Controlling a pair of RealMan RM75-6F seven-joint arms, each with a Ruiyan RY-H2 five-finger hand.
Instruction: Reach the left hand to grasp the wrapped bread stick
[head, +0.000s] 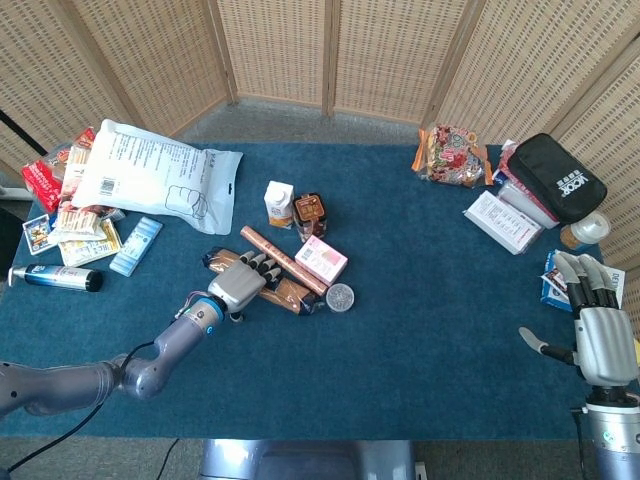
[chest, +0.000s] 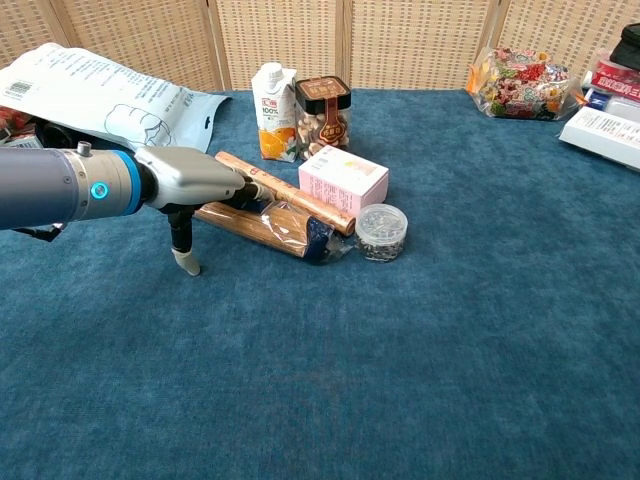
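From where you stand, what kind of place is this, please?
Probably a robot test setup, not a home: a blue cloth table ringed by woven screens, with groceries scattered about, such as a juice carton.

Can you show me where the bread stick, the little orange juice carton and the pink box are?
wrapped bread stick (chest: 275, 226), chest view, on its brown middle past the fingers.
orange juice carton (chest: 268, 98), chest view, on its white front face.
pink box (chest: 343, 177), chest view, on its top face.
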